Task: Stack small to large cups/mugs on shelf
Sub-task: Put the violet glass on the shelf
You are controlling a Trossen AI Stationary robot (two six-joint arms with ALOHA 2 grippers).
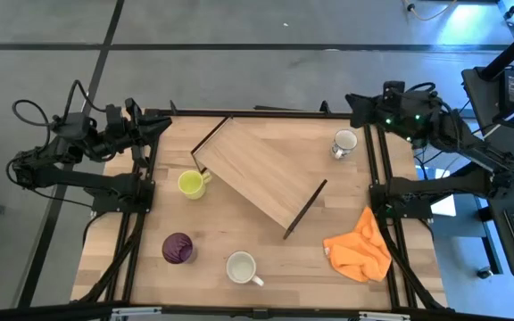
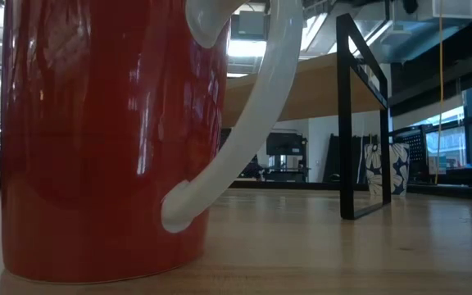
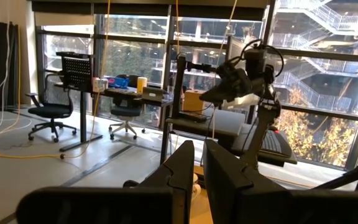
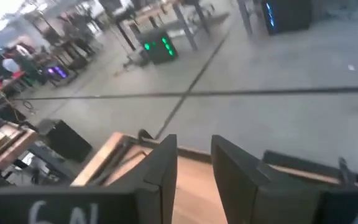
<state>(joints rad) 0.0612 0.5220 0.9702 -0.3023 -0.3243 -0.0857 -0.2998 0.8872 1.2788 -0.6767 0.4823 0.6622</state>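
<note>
The shelf (image 1: 259,169), a light-wood plank with dark end bars, lies slantwise on the middle of the table. A yellow-green mug (image 1: 192,184) stands by its left end, and a white-grey mug (image 1: 344,143) at the far right. Near the front stand a dark purple tumbler (image 1: 178,248) and a red mug with a white inside (image 1: 241,267), which fills the low view (image 2: 105,139). My left gripper (image 1: 156,127) hovers above the far left corner, open by a narrow gap (image 3: 199,171). My right gripper (image 1: 355,105) hovers above the far right corner, open (image 4: 194,158). Both are empty.
An orange cloth (image 1: 360,246) lies crumpled near the table's right front. Dark frame rails run along the left (image 1: 136,223) and right (image 1: 391,223) sides of the table. Bare wood shows between the shelf and the front mugs.
</note>
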